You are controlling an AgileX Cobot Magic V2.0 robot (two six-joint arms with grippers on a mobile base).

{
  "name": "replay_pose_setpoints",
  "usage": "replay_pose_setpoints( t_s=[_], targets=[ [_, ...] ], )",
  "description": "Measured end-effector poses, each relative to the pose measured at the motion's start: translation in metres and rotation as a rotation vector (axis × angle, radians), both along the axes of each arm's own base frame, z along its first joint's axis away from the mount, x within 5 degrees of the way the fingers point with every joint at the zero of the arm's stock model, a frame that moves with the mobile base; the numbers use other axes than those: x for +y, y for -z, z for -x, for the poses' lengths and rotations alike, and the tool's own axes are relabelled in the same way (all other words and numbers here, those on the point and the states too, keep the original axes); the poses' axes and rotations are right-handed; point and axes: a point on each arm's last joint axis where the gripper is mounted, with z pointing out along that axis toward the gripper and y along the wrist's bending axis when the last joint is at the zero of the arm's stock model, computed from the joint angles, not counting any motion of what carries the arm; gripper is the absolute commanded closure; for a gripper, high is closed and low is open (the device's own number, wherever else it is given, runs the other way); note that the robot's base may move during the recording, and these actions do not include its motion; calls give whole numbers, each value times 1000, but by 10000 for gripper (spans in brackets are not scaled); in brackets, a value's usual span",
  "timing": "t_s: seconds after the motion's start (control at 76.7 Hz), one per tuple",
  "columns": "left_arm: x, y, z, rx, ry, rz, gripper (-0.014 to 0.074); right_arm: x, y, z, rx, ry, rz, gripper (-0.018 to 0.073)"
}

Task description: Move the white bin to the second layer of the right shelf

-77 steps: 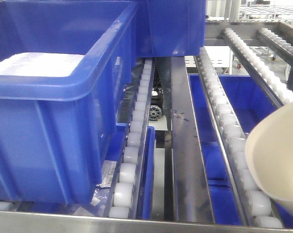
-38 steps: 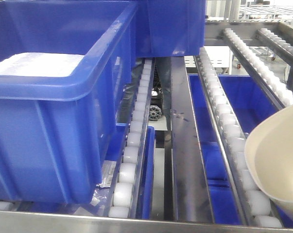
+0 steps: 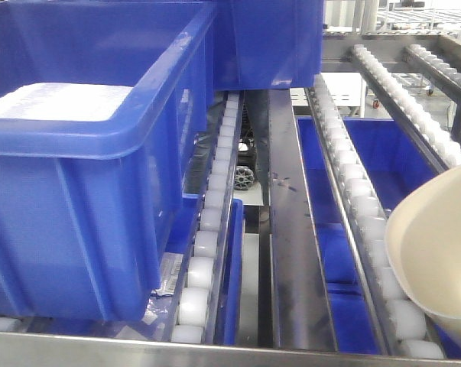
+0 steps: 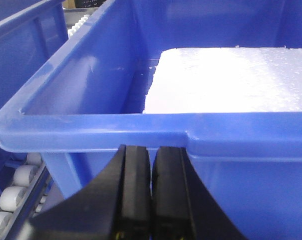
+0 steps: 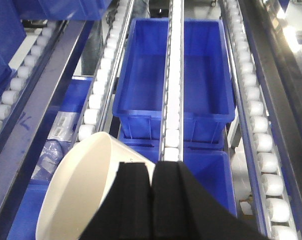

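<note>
Clearly the white bin (image 5: pixel 85 192) is a smooth, cream-white plastic tub with no marks, its walls tapering from a wide rounded mouth toward a narrower base. In the right wrist view it hangs tilted, the mouth turned down and to the left of the fingers, the wall rising toward them; its long axis runs obliquely from the fingers down-left. In the front-facing view only a curved part of the bin (image 3: pixel 436 245) shows at the right edge, held above the roller tracks of the right shelf second layer (image 3: pixel 360 206), with its lower edge close over the white rollers; whether it touches them cannot be told.

The right gripper (image 5: pixel 152 200) has its two black fingers (image 5: pixel 135 200) pressed nearly together, with only a thin slit between them, and the bin's rim wall meets them at the left finger, so they appear clamped on the wall. Beyond the fingertips a roller track (image 5: pixel 172 100) runs straight ahead, with a blue crate (image 5: pixel 140 85) on the level beneath it.

The left gripper (image 4: pixel 151 200) has its fingers (image 4: pixel 135 190) together with nothing between them, just below the rim of a large blue crate (image 4: pixel 90 125). Inside that crate, past the fingertips, lies a white foam block (image 4: pixel 226 80).
</note>
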Motion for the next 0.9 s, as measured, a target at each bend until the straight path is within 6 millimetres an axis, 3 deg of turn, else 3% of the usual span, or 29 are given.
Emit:
replay_pose_setpoints(
  t_s=[0.248, 0.339, 0.521, 0.73, 0.899],
  targets=[
    [0, 0, 0, 0, 0, 0, 512, 0, -2, -2, -38, -1, 7, 506],
    [0, 0, 0, 0, 0, 0, 512, -1, 5, -8, -76, -1, 19, 506],
    [0, 0, 0, 0, 0, 0, 512, -4, 46, -24, -222, 27, 23, 506],
    [0, 0, 0, 0, 0, 0, 512, -5, 97, -21, -286, 42, 23, 506],
    [0, 0, 0, 0, 0, 0, 512, -4, 110, -20, -248, 30, 21, 506]
  ],
)
